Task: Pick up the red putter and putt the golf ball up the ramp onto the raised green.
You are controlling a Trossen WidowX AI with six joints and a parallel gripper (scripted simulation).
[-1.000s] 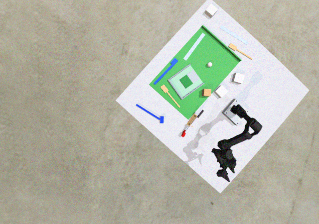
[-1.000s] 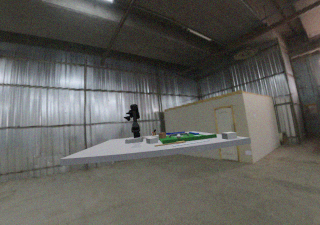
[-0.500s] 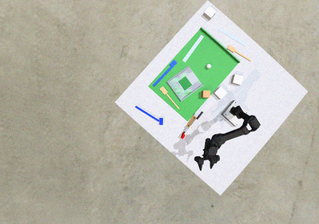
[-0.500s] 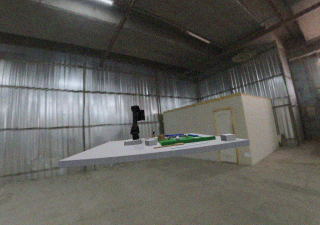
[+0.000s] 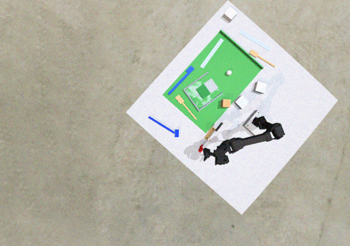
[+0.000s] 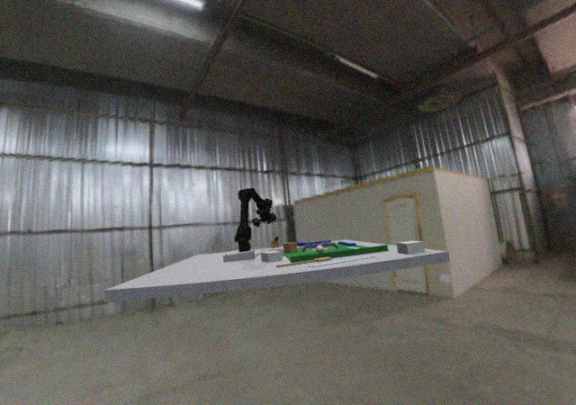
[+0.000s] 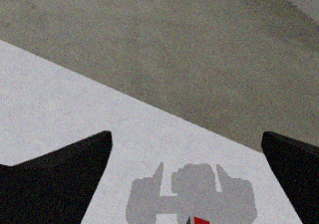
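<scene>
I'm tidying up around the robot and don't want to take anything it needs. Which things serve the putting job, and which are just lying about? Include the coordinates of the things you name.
For the job:
- red putter [image 5: 200, 148] [image 7: 201, 221]
- golf ball [image 5: 228, 72] [image 6: 319, 248]
- ramp with the raised green [image 5: 203, 91]

Apparently just lying about:
- two blue putters
- two orange putters
- orange block [image 5: 226, 103] [image 6: 290, 247]
- three white blocks
</scene>
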